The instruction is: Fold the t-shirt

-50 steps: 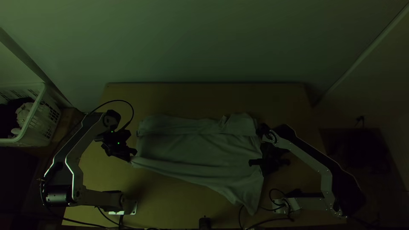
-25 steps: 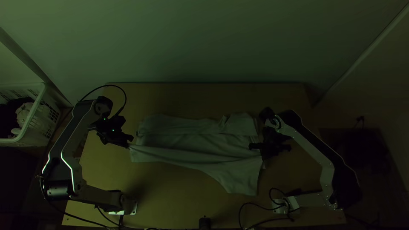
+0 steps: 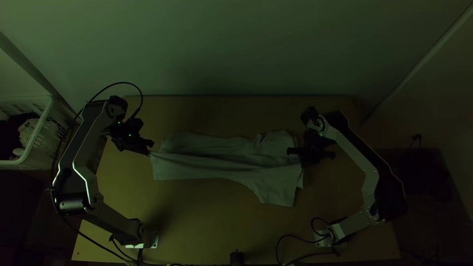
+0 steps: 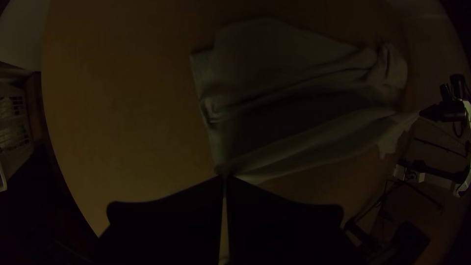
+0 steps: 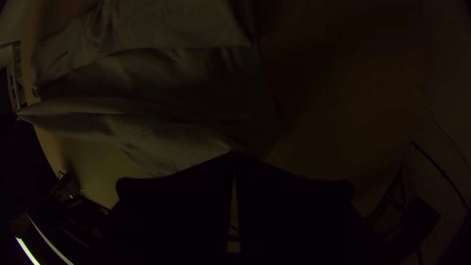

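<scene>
Counted on the wooden surface (image 3: 207,231): one pale t-shirt (image 3: 221,170), two arms, two grippers, one at each end of the cloth. Lying across the middle of the surface, with a band turned over along the far side, long creases running from end to end, and a broader flap towards the near edge on the right. Stretched between both grippers along one raised fold.

At the left end, left gripper (image 3: 149,151): jaws closed, pinching a bit of the t-shirt's edge at the tips. At the right end, right gripper (image 3: 311,151): jaws closed too, nipping the cloth; in the right wrist view, pale fabric drawn up to a point right at the tips.

Containers: one, a white slatted basket (image 3: 54,140) to the left, beside the surface. Inside, one dark heap (image 3: 9,135) and one pale heap (image 3: 28,132), probably cloth, given the gloom.
</scene>
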Tool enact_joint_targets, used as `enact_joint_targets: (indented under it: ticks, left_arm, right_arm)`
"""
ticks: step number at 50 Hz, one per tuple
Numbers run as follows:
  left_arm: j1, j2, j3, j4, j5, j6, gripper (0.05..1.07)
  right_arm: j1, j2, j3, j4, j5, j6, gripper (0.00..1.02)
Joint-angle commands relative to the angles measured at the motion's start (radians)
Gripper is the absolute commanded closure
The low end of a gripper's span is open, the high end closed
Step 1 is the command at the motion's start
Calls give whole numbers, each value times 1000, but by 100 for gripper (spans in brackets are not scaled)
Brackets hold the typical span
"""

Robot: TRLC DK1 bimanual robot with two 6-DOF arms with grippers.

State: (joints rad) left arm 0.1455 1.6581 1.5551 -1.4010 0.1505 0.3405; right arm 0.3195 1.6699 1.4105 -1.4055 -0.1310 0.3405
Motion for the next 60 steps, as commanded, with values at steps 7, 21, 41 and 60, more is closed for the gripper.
enact_joint_targets:
  ticks: [7,21,41,60]
  left_arm:
    - [-14,91,140,-24,11,-37,104]
    - [-14,177,258,-24,14,-58,104]
    - [12,338,416,-19,35,-101,104]
    - [20,434,444,31,41,-115,104]
  right_arm:
    - [-23,119,133,-21,14,17,99]
    - [-54,255,326,-39,16,12,99]
    - [-102,429,541,-53,22,9,99]
    - [-129,562,662,-64,24,2,99]
